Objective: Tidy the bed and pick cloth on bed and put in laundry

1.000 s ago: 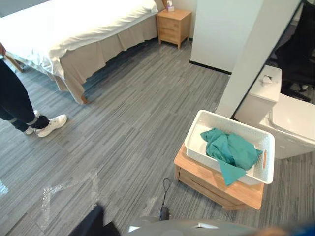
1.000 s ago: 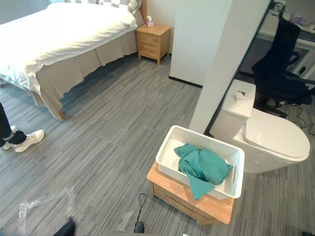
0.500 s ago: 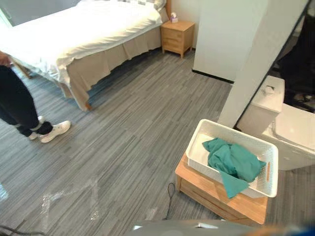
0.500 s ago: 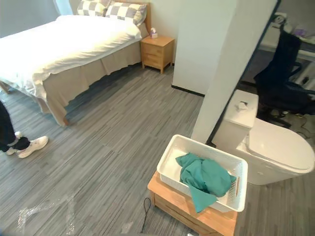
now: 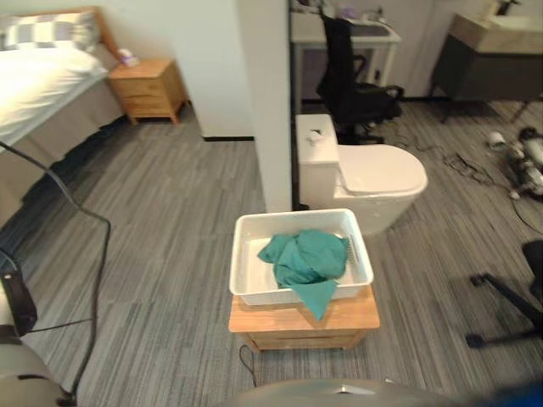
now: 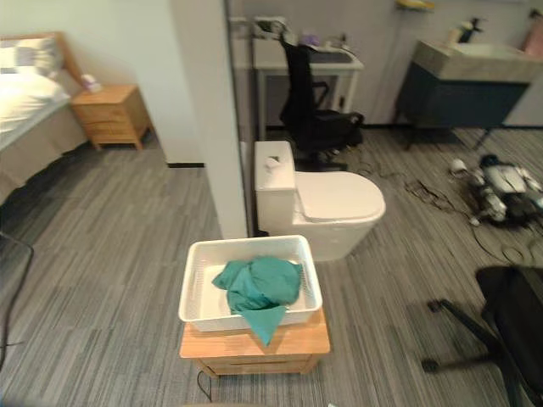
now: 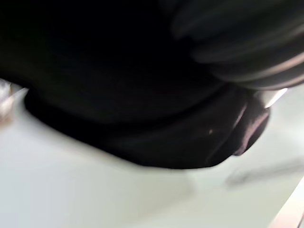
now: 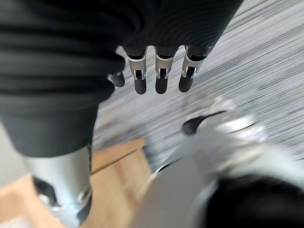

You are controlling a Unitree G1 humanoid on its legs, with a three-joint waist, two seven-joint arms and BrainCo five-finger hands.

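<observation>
The teal cloth [image 5: 301,259] lay crumpled in soft folds inside a white rectangular plastic basket [image 5: 254,297], one pointed corner of it draped over the basket's front rim. The basket had rounded corners and a perforated wall, and it sat on a low, boxy counter [image 5: 280,320] of pale wood. Around it stretched a floor [image 5: 153,254] of grey streaked planks. Just behind the basket stood a glossy white toilet [image 5: 373,174] with its lid down, beside a flat white partition wall [image 5: 263,102]. Well apart, at the far left, were the corner of the bed [image 5: 34,85], with a smooth white cover and a beige skirt, and a small wooden nightstand [image 5: 151,85].

The right hand [image 8: 160,71] hung over the floor, its silver, dark-tipped fingers straight and side by side, with nothing in them. The left hand [image 7: 247,47] showed as little more than a dark, possibly ribbed mass against a pale surface, and its state could not be told.
</observation>
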